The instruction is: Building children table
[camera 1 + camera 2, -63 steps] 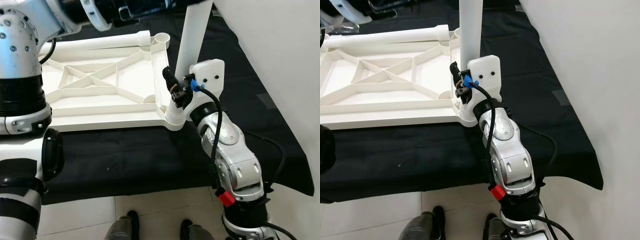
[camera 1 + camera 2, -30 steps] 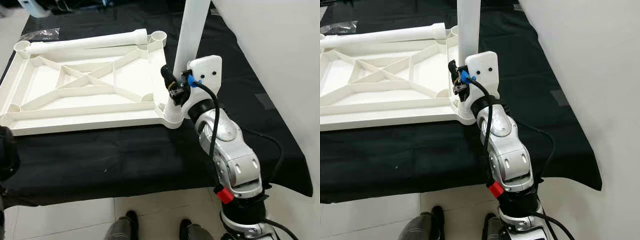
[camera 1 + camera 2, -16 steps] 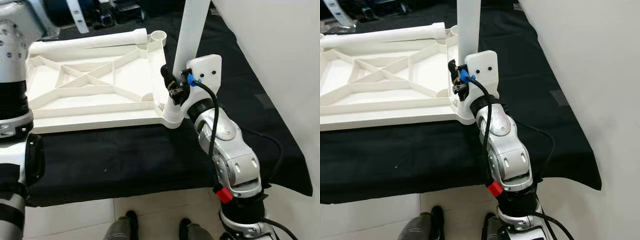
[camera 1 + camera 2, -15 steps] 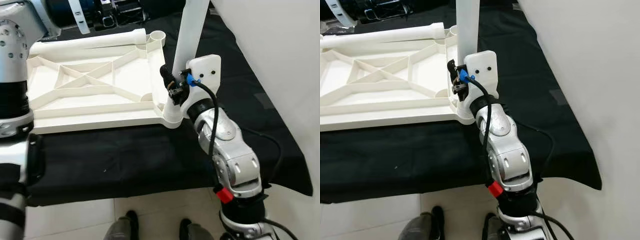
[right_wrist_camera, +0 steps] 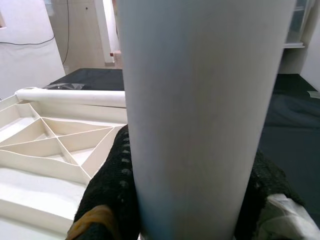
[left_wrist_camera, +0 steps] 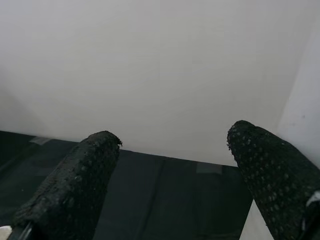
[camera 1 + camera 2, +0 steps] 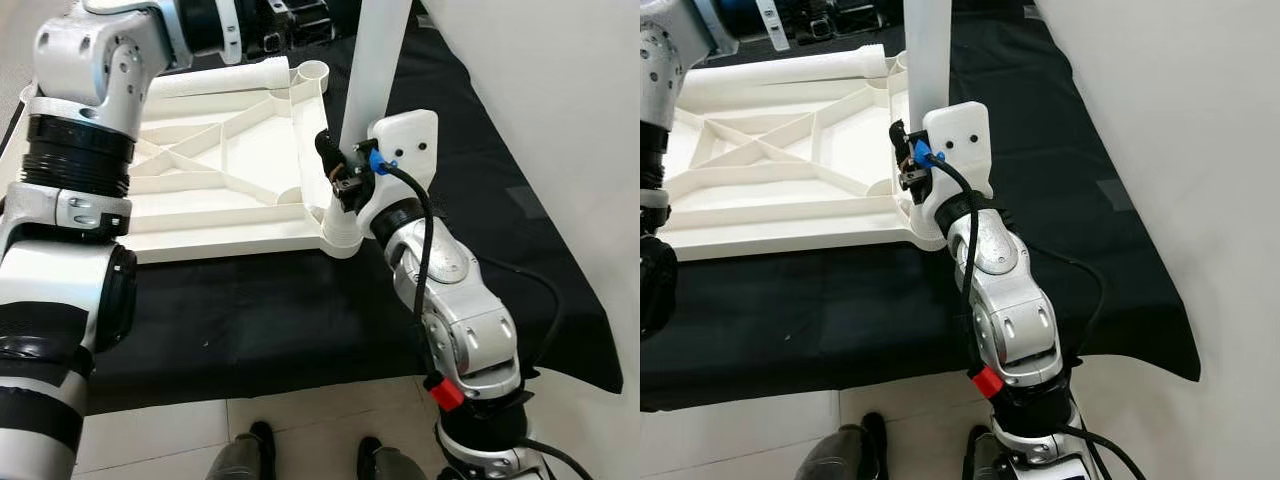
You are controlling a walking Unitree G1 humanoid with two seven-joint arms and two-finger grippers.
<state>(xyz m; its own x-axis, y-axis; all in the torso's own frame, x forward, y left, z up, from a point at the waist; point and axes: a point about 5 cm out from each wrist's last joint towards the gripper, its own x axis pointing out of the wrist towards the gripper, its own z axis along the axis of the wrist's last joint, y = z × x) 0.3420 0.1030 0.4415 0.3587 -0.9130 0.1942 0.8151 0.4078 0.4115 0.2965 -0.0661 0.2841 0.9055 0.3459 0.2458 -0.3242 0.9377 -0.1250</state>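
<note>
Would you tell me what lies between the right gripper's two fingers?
The upright white leg stands between the right gripper's fingers, which press on it from both sides, seen in the right wrist view.

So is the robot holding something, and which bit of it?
Yes. The right gripper holds the upright white table leg low down, just above the tabletop's corner socket. The left gripper is open, holding nothing.

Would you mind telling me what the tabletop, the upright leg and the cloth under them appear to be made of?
Tabletop: seemingly moulded white plastic, given its ribbed underside and matte sheen. Upright leg, gripped by the right gripper: the same smooth white plastic, probably hollow. Cloth: black matte fabric, draping over the edge.
</note>
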